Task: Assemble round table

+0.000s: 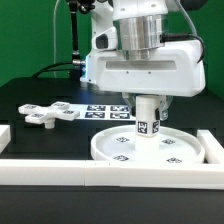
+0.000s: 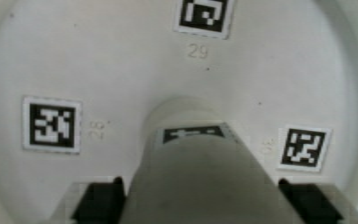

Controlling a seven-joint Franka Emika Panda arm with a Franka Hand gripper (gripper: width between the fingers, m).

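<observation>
The round disc (image 1: 145,150) lies flat on the black table near the front rail, its small square markers facing up. The marked cylinder leg (image 1: 147,118) stands upright on the disc's middle. My gripper (image 1: 147,103) is shut on the leg from above, the leg's top hidden between the fingers. In the wrist view the leg (image 2: 201,160) runs down to the disc (image 2: 105,70), with a black finger pad (image 2: 101,200) on each side touching it. The cross-shaped foot piece (image 1: 45,114) lies on the table at the exterior view's left, apart from the gripper.
White border rails run along the front (image 1: 100,172) and the exterior view's right (image 1: 214,148). The marker board (image 1: 105,110) lies flat behind the disc. A cable hangs against the green back wall.
</observation>
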